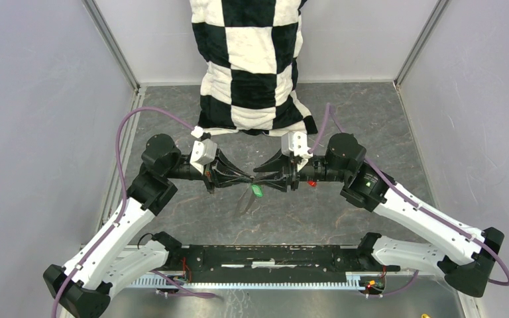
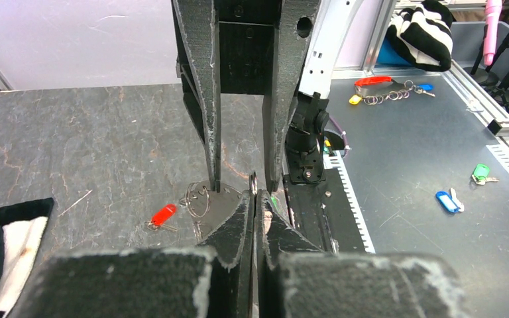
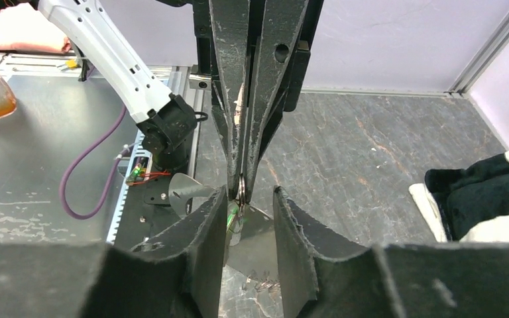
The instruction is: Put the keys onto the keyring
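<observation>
Keyring (image 3: 242, 189) pinched in left end effector (image 2: 254, 200), green key (image 1: 257, 191) hanging just under. Right end effector (image 3: 250, 199) apart around it.

The left gripper (image 1: 246, 177) and right gripper (image 1: 265, 176) meet tip to tip, the green key (image 1: 257, 191) just below.

- White shells and black joints are recorded on left arm (image 1: 116, 232) and right arm (image 1: 424, 222).
- A purple cable (image 1: 127, 129) is noted along each.
- Black body, pale-scuffed edges are logged on left tool (image 2: 253, 197).

Matt stone-look table (image 1: 371, 112); red key (image 2: 164, 214) glossy plastic; checkered cloth (image 1: 252, 59) fleecy.
</observation>
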Robot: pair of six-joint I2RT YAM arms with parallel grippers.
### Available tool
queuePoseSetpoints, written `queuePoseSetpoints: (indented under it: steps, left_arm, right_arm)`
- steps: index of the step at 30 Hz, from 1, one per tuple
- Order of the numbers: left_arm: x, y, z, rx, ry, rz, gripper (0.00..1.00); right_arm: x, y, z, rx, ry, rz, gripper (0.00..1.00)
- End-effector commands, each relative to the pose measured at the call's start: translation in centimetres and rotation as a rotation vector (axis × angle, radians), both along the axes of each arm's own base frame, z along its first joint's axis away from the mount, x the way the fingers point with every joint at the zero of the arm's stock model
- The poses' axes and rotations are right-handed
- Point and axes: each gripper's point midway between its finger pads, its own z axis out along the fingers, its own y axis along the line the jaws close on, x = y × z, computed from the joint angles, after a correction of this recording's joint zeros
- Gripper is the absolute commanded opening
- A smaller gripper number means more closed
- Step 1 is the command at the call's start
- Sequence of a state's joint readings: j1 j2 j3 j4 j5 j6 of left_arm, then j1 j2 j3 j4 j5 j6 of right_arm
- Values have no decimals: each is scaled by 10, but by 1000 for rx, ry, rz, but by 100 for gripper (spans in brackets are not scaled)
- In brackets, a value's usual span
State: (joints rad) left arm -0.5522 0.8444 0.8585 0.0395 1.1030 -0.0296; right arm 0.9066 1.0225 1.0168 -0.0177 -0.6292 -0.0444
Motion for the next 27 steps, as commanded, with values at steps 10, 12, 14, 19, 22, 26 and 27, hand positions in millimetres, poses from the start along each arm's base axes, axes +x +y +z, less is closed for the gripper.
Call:
queuePoseSetpoints:
  steps: [10, 12, 14, 19, 22, 26, 27]
  left_arm:
    - [-4, 4, -9, 65, -38, -18, 24]
    - [-3, 5, -16, 96, -36, -25, 32]
    - [-2, 6, -23, 120, -52, -26, 35]
    - [10, 8, -41, 186, -90, 14, 34]
    - [19, 8, -48, 213, -100, 46, 29]
    - [26, 8, -52, 229, -109, 69, 27]
    - [27, 7, -52, 231, -110, 72, 27]
  right_arm:
    - [6, -4, -5, -72, 0, -19, 0]
    - [8, -4, -12, -120, 14, -22, 0]
    - [10, -4, -17, -167, 25, -20, 0]
    - [14, -2, -27, -269, 49, -9, 0]
    - [16, 1, -31, -305, 64, -2, 0]
    - [17, 5, -34, -336, 73, 7, 0]
    - [17, 5, -34, -341, 75, 9, 0]
